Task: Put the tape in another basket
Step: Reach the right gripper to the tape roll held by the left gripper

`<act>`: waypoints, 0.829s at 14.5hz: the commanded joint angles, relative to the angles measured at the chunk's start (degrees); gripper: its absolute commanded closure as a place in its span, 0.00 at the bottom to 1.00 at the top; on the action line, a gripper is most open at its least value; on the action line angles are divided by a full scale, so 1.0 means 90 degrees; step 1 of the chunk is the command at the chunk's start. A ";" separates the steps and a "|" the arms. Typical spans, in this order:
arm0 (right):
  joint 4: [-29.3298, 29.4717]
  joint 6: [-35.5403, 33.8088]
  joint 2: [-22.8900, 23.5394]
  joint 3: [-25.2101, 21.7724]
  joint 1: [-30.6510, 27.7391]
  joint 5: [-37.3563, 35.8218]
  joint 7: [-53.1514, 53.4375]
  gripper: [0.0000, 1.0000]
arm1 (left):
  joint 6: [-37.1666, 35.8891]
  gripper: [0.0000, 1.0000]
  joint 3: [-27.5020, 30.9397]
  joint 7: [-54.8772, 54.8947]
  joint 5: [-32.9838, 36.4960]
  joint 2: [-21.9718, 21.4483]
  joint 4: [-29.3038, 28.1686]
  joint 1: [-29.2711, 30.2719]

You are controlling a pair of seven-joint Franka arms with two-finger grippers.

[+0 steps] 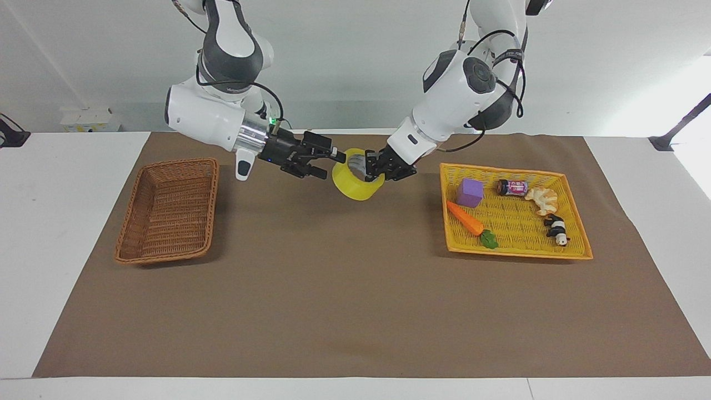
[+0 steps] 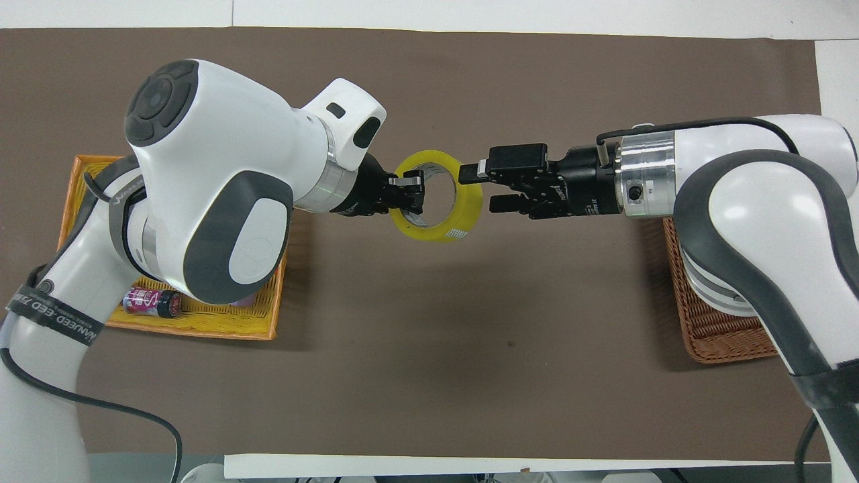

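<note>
The tape [image 1: 355, 188] [image 2: 436, 231], a yellow ring, hangs tilted in the air over the brown mat between the two baskets. My left gripper [image 1: 373, 169] [image 2: 413, 194] is shut on the ring's wall at the side toward the left arm's end. My right gripper [image 1: 329, 165] [image 2: 478, 190] has reached the other side of the ring, open, one finger over the rim and one outside it. Whether it touches the tape I cannot tell. The brown wicker basket [image 1: 178, 162] [image 2: 731, 355] lies at the right arm's end, with nothing in it.
A flat yellow tray [image 1: 516, 254] [image 2: 194, 330] at the left arm's end holds a purple cube [image 1: 470, 193], a carrot [image 1: 466, 218], a small can [image 1: 512, 187], a pale shell-like toy [image 1: 542, 199] and a panda figure [image 1: 557, 229]. A brown mat [image 1: 355, 311] covers the table.
</note>
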 commanded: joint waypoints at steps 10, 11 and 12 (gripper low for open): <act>-0.0130 0.0149 -0.0074 -0.0004 0.0262 0.0043 -0.0270 0.00 | -0.0254 1.00 0.0056 -0.0186 -0.0011 -0.0083 0.0009 -0.0046; -0.0130 0.0148 -0.0074 -0.0004 0.0261 0.0043 -0.0290 0.00 | -0.0273 1.00 0.0056 -0.0186 -0.0011 -0.0083 0.0009 -0.0046; -0.0150 0.0168 -0.0084 -0.0004 0.0271 0.0043 -0.0309 0.02 | -0.0273 1.00 0.0056 -0.0186 -0.0002 -0.0083 0.0009 -0.0046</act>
